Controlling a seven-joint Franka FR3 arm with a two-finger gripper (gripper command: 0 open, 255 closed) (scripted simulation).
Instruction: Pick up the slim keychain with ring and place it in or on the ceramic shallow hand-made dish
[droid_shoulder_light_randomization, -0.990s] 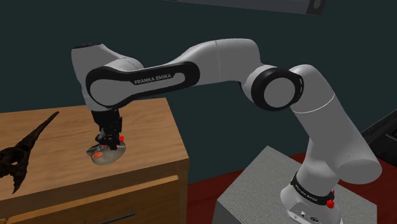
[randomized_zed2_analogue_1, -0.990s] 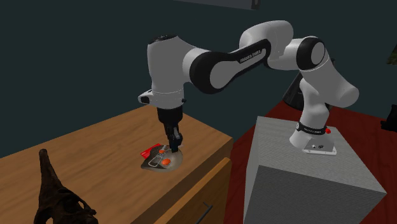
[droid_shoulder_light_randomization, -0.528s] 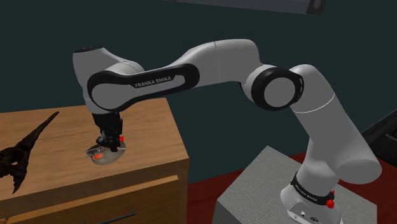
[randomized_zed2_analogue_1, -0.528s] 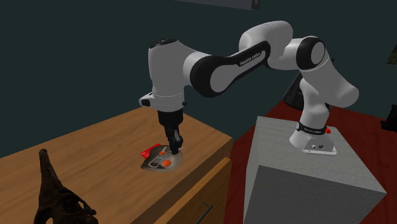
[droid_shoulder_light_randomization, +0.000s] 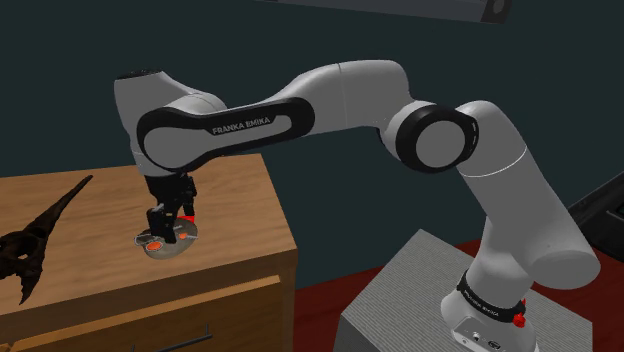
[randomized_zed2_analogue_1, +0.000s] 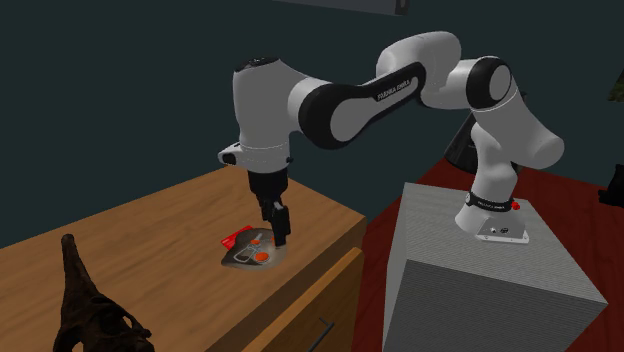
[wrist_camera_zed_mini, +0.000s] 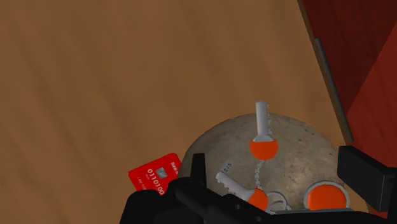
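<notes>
White arm (droid_shoulder_light_randomization: 350, 85), black joints (droid_shoulder_light_randomization: 432, 138) and claw (droid_shoulder_light_randomization: 171, 227), FRANKA EMIKA lettering (droid_shoulder_light_randomization: 240, 125).

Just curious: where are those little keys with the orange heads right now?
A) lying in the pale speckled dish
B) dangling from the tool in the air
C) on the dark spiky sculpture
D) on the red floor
A: the wrist view shows the keychain lying flat on the dish, while the tool hangs just above it with its fingers apart, holding nothing.

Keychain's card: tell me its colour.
The card is red with white print, clearest in the wrist view.
</notes>
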